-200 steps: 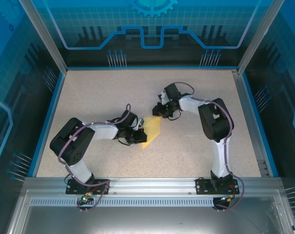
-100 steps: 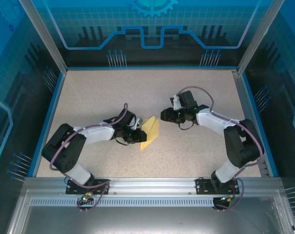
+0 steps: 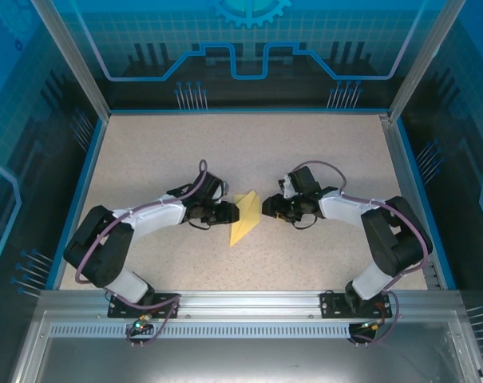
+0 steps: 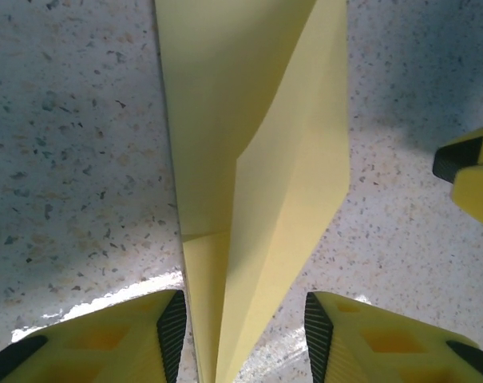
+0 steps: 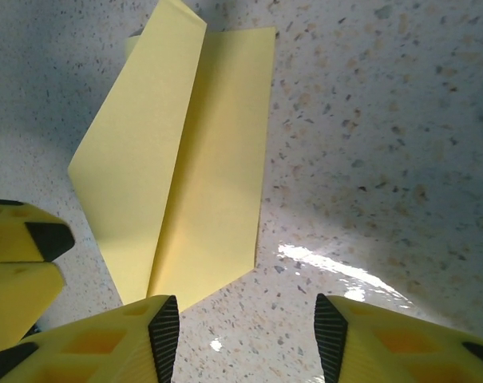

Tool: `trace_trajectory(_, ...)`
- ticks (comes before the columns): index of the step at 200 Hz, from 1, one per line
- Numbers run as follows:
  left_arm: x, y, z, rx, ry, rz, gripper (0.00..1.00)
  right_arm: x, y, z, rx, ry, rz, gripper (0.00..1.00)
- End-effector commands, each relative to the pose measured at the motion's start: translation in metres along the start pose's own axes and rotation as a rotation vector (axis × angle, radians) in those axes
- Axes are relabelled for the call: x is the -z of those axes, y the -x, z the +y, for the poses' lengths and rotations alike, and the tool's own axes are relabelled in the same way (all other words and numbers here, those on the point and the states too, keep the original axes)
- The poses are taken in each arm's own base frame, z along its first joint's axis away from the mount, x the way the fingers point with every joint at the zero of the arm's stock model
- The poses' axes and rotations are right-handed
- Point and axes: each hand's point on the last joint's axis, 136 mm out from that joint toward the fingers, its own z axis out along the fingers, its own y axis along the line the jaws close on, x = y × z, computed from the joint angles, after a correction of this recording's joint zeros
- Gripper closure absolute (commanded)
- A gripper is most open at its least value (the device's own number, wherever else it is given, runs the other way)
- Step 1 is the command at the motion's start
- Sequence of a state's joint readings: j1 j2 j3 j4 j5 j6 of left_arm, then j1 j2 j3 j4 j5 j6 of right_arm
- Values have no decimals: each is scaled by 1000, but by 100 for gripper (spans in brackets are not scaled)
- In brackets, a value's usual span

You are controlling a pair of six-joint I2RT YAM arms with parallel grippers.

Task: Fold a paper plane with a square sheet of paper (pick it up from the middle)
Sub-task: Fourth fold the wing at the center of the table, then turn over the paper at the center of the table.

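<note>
inward, low over the table, left fingers and right fingers spread apart, flanking paper plane

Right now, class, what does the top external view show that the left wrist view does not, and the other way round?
Top external adds both arms whole, facing each other across the folded yellow paper, and the blue border of the table. Left wrist adds the paper's creases and layers close up, running between the black pads of the open left gripper. Both share the paper lying on the speckled table.
</note>
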State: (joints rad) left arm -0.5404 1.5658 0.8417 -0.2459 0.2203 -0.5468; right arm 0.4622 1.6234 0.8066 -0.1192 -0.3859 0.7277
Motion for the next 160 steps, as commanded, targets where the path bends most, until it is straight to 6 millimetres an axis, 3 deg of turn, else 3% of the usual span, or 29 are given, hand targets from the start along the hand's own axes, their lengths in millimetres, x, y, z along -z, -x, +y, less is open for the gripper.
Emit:
trace_trajectory(1, -3, 6, 5, -2, 51, 2, 53, -7, -2, 14, -5, 43, 24, 49)
trace_trajectory(61, -11, 10, 11, 6, 93, 21, 58, -24, -8, 22, -15, 48, 79, 52)
trace_trajectory(102, -17, 9, 12, 7, 99, 36, 59, -31, -16, 14, -27, 18, 105, 52)
trace_trajectory(107, -17, 10, 12, 5, 100, 36, 59, -30, -7, 23, -14, 32, 87, 52)
trace_trajectory(160, -23, 9, 14, 6, 108, 53, 62, -37, -8, 24, -16, 29, 99, 54)
